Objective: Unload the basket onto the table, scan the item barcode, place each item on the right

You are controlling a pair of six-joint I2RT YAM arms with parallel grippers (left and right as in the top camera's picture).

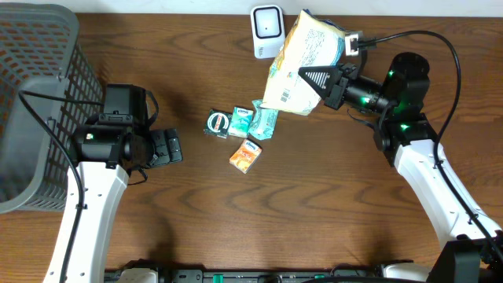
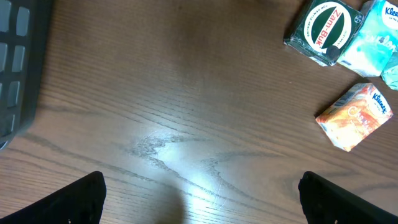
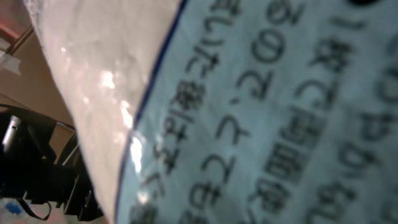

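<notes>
The item is a large cream and pale-blue bag with printed text, held up above the table's far middle. My right gripper is shut on the bag's lower right edge. The bag's top end lies right beside the white scanner at the back edge. In the right wrist view the bag fills the frame and hides the fingers. A barcode shows on the bag's lower face in the overhead view. My left gripper hangs open over bare wood at the left, with nothing between its fingers.
A green Zam-Buk box, two teal tissue packs and an orange Kleenex pack lie mid-table, under the bag's lower end. A grey mesh basket stands at the far left.
</notes>
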